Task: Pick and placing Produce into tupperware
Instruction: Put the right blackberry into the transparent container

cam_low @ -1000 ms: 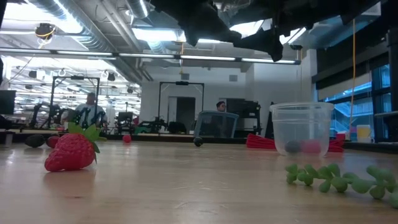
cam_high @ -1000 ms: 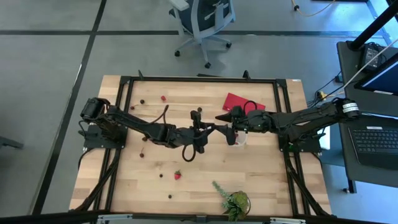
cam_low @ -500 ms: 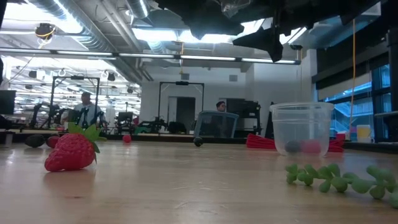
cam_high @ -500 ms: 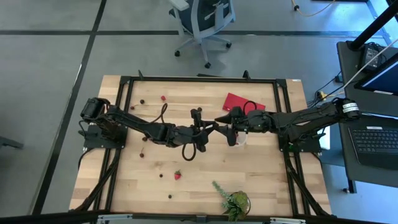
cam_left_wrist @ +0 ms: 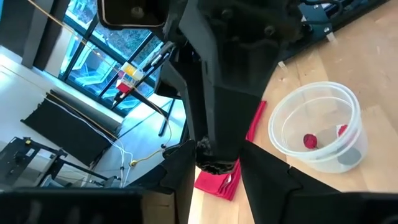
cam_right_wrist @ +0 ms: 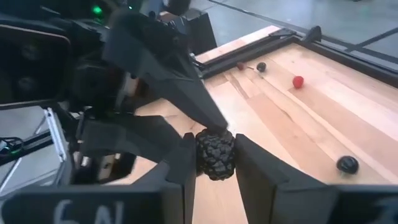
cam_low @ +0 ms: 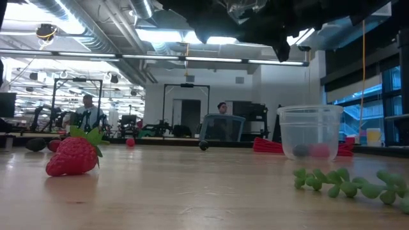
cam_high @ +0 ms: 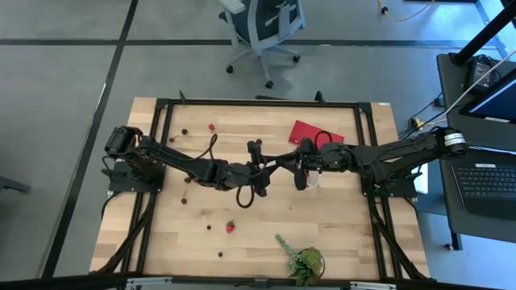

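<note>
We're seeing the right gripper (cam_right_wrist: pixel 214 163) clamping a dark knobbly berry (cam_right_wrist: pixel 215 154) between its fingers, and in the left wrist view the left gripper (cam_left_wrist: pixel 214 163) is part open by the same berry (cam_left_wrist: pixel 213 168), so only the right one is holding it mid-air over the table (cam_high: pixel 339 234). From above, the two arms are reaching in from their own sides and meeting near the table centre, with the left gripper (cam_high: pixel 284 163) and right gripper (cam_high: pixel 296 165) tip to tip, just beside the tupperware (cam_high: pixel 311 179). The tupperware (cam_left_wrist: pixel 317 126) is standing upright on the wood with red fruits inside (cam_left_wrist: pixel 310 140), near the flat red piece (cam_high: pixel 311 133). Loose produce is lying well apart: a strawberry (cam_high: pixel 230 227), a red berry (cam_high: pixel 212 126) and dark berries (cam_high: pixel 185 131) toward the left side. A green leafy plant (cam_high: pixel 305 262) is sitting at the near edge.
</note>
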`<state>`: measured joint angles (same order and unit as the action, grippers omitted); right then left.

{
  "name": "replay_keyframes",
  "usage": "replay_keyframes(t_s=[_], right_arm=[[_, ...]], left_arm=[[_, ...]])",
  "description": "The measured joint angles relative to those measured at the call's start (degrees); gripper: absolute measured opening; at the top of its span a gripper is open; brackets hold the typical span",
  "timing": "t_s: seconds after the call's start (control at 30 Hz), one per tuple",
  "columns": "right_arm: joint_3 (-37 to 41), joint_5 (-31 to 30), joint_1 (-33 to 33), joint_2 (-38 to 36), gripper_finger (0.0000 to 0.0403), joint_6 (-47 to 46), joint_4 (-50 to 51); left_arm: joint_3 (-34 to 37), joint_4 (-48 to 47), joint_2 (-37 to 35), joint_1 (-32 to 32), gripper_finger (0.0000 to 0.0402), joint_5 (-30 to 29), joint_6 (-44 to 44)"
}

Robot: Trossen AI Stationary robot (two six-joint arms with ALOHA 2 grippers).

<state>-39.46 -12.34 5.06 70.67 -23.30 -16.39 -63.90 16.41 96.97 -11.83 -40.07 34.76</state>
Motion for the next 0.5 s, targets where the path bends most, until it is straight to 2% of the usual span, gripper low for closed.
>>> replay_keyframes(t_s=[0.23, 0.5], right_arm=[[0.02, -0.04, 0.00, 0.00, 0.0091, 0.03, 0.84], [0.00, 0.14, -0.02, -0.36, 0.0091, -0.01, 5.58]], left_arm=[[0.00, -0.46, -0.02, -0.01, 0.0143, 0.15, -1.51], [0.00, -4.22, -0.02, 1.22, 0.0235, 0.17, -7.24]])
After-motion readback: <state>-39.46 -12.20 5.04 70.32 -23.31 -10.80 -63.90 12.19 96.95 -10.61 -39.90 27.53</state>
